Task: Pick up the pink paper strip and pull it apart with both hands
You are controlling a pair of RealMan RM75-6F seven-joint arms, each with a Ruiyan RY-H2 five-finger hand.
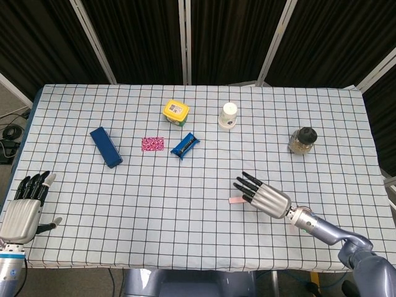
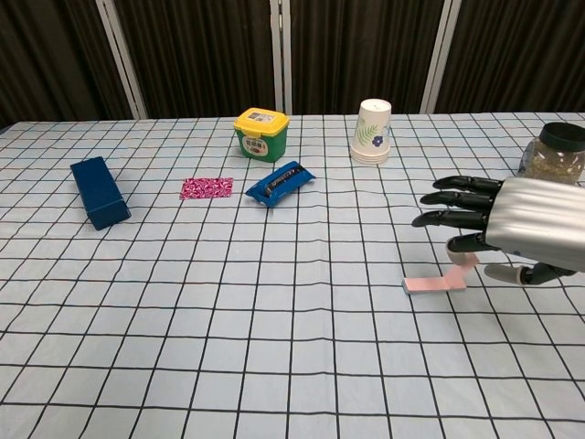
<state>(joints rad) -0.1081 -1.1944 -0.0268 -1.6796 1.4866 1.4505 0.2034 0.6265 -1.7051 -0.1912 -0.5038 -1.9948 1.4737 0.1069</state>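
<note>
The right hand (image 2: pixel 512 229) pinches one raised end of the pink paper strip (image 2: pixel 437 283) under its fingers—far end resting on the worktop (image 2: pixel 274 302); the left hand (image 1: pixel 21 207), open and empty, waits well apart.

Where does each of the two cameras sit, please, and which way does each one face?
Head view: high up, angled down over the whole checked table; shows the left hand at the near left edge and the right hand with its forearm.
Chest view: low, looking almost level across the table toward the dark curtains; shows only the right hand, large at the right edge.
Both share the right hand, the pink paper strip, green tub and paper cup.
</note>
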